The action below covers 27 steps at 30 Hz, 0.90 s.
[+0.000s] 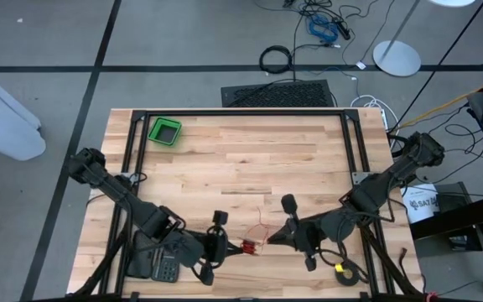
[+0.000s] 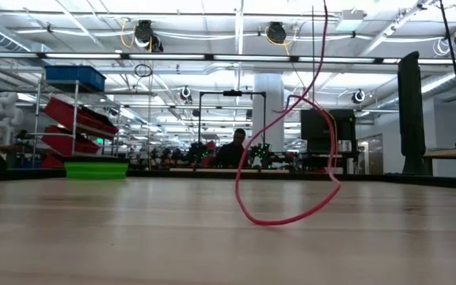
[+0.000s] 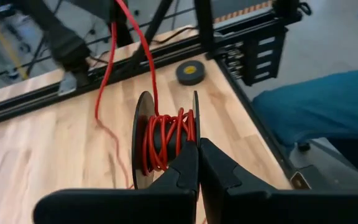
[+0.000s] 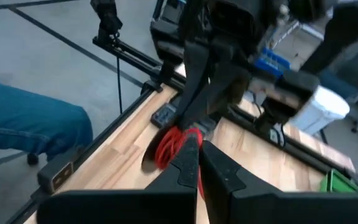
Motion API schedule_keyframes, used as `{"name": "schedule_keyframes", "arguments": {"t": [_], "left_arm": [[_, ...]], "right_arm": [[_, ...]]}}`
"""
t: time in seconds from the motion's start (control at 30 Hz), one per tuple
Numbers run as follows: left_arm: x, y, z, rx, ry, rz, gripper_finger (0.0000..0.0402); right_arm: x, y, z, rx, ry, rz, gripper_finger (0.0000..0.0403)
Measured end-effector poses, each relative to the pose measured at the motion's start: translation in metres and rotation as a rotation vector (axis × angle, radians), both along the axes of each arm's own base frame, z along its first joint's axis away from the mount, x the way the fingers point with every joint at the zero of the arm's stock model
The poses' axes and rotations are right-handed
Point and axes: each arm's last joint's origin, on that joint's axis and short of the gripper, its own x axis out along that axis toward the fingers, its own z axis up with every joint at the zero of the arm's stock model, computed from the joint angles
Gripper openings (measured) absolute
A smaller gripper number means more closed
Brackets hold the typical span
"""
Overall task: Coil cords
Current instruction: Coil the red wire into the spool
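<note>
From above, the left claw [image 1: 221, 248] and right claw [image 1: 268, 241] meet near the desk's [image 1: 250, 159] front edge, far from the green bin [image 1: 165, 132] at the back corner; the cord [image 1: 251, 245], red on a dark spool, lies between them.

At desk height, a red loop of cord [image 2: 287, 190] hangs down to the desk, right of the bin [image 2: 95, 169].

The left wrist view shows the left claw [image 3: 197, 163] clenched at the wound spool [image 3: 164, 138], a tape ring [image 3: 194, 73] beyond.

The right wrist view shows the right claw [image 4: 199, 163] clenched beside the red coil [image 4: 174, 146].
</note>
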Motion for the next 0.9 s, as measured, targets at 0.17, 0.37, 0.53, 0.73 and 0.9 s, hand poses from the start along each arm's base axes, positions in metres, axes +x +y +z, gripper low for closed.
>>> {"name": "schedule_keyframes", "arguments": {"t": [0.17,0.37,0.53,0.73,0.9], "left_arm": [[0.007,0.000,-0.005,0.006,0.001,-0.047,0.0004],[0.009,-0.002,-0.008,0.016,0.010,-0.105,0.0004],[0.009,-0.006,-0.005,0.021,-0.020,-0.156,0.0004],[0.011,-0.010,-0.004,0.011,-0.052,-0.213,0.0004],[0.017,-0.016,-0.010,0.026,-0.080,-0.288,0.0004]], "right_arm": [[0.017,0.008,-0.009,-0.054,-0.055,0.015,0.0000],[0.029,0.007,-0.012,-0.054,-0.098,0.000,0.0000],[0.032,0.003,-0.013,-0.008,-0.076,0.004,0.0000],[0.038,0.004,-0.018,0.038,-0.051,0.125,0.0000],[0.044,0.001,-0.021,0.048,-0.053,0.111,0.0000]]}}
